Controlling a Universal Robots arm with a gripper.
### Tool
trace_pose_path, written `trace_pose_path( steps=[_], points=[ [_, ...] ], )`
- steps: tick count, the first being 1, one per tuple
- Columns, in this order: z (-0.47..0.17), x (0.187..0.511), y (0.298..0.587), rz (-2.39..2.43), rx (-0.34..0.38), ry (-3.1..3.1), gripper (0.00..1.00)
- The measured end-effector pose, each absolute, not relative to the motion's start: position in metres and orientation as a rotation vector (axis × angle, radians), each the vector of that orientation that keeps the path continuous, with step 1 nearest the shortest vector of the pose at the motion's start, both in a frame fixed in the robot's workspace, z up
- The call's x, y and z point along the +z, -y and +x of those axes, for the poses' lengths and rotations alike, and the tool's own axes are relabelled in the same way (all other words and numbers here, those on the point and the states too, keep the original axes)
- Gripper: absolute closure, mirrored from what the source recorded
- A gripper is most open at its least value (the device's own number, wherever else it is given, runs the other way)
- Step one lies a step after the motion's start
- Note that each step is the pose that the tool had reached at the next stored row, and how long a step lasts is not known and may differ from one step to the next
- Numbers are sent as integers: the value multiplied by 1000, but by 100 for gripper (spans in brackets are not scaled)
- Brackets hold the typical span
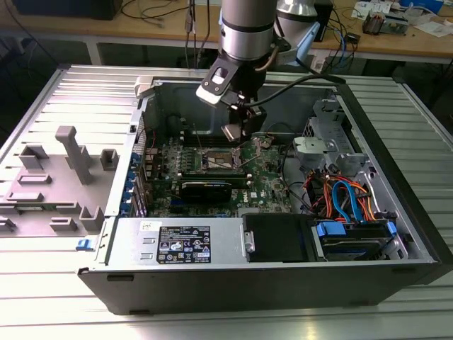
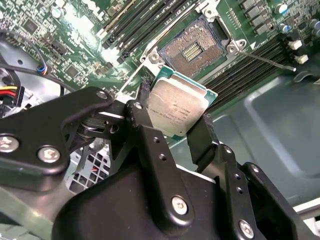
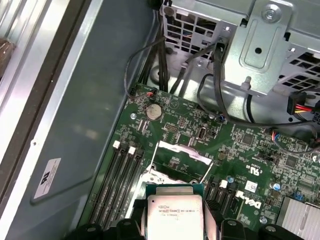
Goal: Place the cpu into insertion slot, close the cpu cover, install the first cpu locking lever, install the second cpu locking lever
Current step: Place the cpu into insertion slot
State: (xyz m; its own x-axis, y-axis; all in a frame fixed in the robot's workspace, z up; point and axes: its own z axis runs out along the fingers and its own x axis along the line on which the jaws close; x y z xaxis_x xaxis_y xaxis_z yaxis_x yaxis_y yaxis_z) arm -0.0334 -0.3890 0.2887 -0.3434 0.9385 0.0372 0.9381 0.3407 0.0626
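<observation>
My gripper (image 1: pixel 236 129) hangs inside the open computer case, shut on the cpu (image 1: pixel 231 132), a small silvery square chip with a green edge. In the second wrist view the two black fingers (image 2: pixel 145 107) clamp the cpu (image 2: pixel 177 107) by opposite edges. It is tilted and held in the air, just short of the insertion slot (image 2: pixel 195 47). The slot (image 1: pixel 217 161) lies open on the green motherboard, its contact field bare. In the first wrist view the cpu (image 3: pixel 175 212) sits in front of the raised cpu cover (image 3: pixel 182 152). A thin locking lever (image 2: pixel 265 59) stands free beside the slot.
Long black memory slots (image 3: pixel 120 175) flank the socket. A metal drive cage (image 3: pixel 250 50) with black cables and the case wall (image 3: pixel 75 125) close in around it. In the exterior view a power supply (image 1: pixel 184 242) and coloured cables (image 1: pixel 343 198) fill the near side, and a grey fixture (image 1: pixel 64 177) lies at the exterior view's left.
</observation>
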Motion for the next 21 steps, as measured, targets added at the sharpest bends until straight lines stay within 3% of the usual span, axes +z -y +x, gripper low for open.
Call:
trace_pose_path(
  steps=[21],
  points=[
    [-34,284,389,1868,111,-2516,45]
  ],
)
